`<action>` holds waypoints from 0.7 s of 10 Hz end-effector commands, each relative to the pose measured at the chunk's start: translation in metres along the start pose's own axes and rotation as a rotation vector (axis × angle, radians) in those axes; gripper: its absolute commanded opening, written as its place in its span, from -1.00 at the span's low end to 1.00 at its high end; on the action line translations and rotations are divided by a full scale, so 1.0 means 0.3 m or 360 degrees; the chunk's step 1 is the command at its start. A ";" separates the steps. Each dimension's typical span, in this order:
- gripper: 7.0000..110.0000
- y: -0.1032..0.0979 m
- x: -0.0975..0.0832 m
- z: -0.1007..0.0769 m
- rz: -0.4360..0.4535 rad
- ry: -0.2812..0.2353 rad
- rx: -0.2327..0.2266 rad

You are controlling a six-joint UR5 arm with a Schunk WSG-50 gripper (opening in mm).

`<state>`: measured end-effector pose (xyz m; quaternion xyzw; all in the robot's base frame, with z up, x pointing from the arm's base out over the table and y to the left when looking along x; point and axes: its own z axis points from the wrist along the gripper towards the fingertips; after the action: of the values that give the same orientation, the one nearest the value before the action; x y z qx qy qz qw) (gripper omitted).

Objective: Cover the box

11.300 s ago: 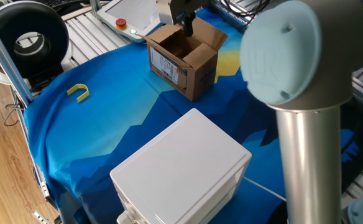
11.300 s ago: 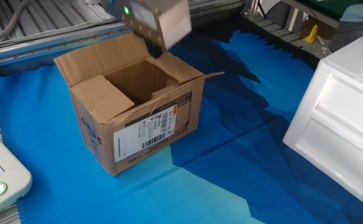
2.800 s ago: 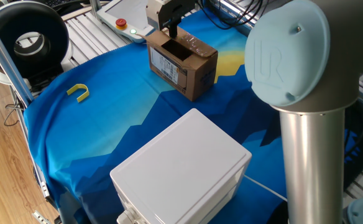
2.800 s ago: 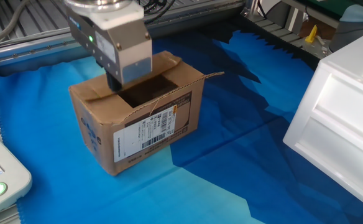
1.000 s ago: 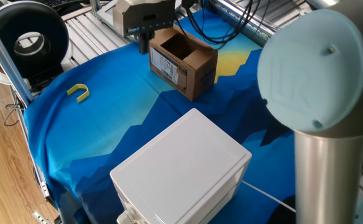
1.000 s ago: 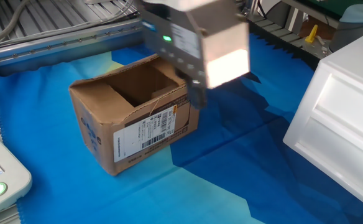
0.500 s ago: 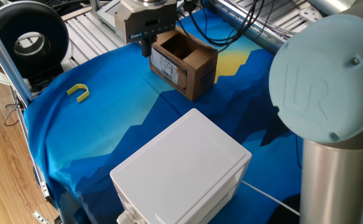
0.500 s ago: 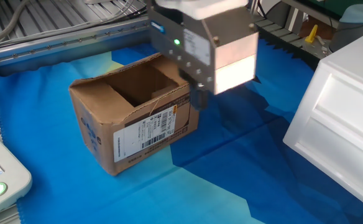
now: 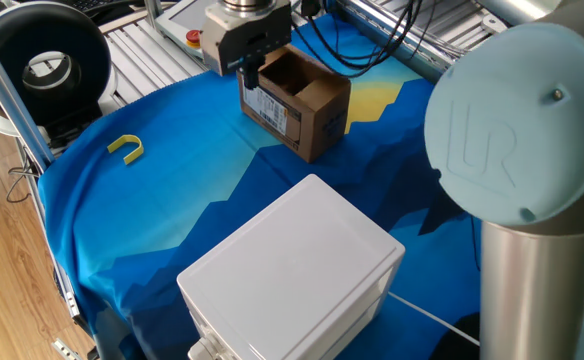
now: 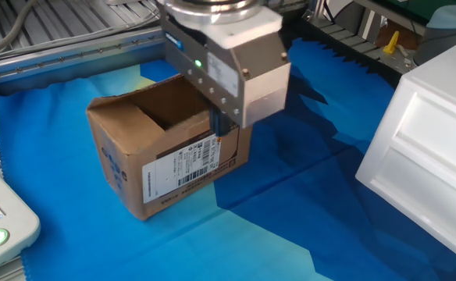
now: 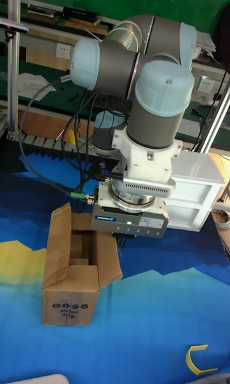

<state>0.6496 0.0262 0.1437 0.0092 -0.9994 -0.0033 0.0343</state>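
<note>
The box [image 9: 307,115] is a small brown carton with a white barcode label [image 10: 183,165], standing on the blue cloth. Its top is partly open: in the tall fixed view one flap [image 11: 59,232] stands upright and another [image 11: 107,264] leans out at a slant. The dark inside still shows from above. My gripper [image 10: 220,126] hangs at the top edge of the label side, its dark fingers together and touching the rim there. In one fixed view the gripper [image 9: 250,78] sits at the box's left corner. The gripper [image 11: 119,240] holds nothing.
A large white plastic box [image 9: 292,270] stands nearer the front, also seen as a white plastic box [image 10: 423,148] to the right. A yellow U-shaped piece [image 9: 127,148] lies on the cloth. A pendant with a red button [image 9: 194,38] and a black reel [image 9: 47,55] sit beyond the table.
Over the last second the gripper has slid from beside the label side in toward the box, and now meets its top edge. The box has not shifted.
</note>
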 end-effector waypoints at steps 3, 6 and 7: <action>-1.00 -0.076 0.015 -0.077 -0.0080 0.0027 0.0012; -1.00 -0.140 -0.004 -0.076 -0.0130 0.0022 0.0031; -1.00 -0.180 -0.020 -0.051 -0.0158 0.0011 0.0051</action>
<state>0.6517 -0.0092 0.1619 0.0437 -0.9982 0.0088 0.0410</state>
